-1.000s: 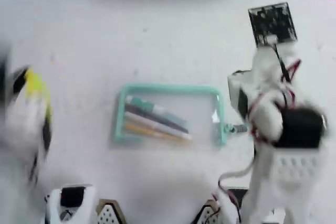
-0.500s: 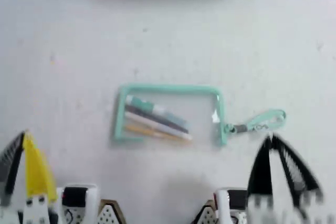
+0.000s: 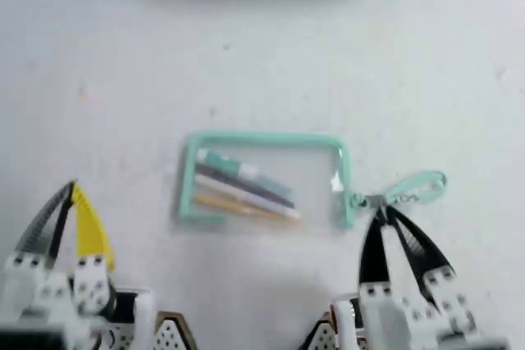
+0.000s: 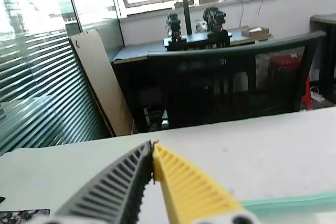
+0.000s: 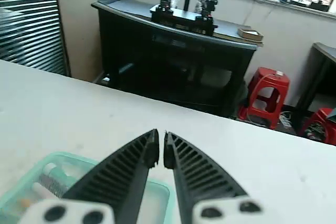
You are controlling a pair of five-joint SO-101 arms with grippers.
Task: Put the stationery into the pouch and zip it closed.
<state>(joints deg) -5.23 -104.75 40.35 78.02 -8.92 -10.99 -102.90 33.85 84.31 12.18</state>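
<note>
Clear mint-edged pouch flat mid-table, pens inside, strap loop at its 3 o'clock, right gripper pressed together beside the strap, left gripper pressed together, well apart at 9 o'clock, bare table toward 12.

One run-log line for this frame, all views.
pouch: mid-table, pens inside | left hand: shut, empty, apart from pouch | right hand: shut, empty, tip beside strap

An office: desk, mesh chair, window blinds.

The left gripper is ribbed grey and yellow; right gripper black.
</note>
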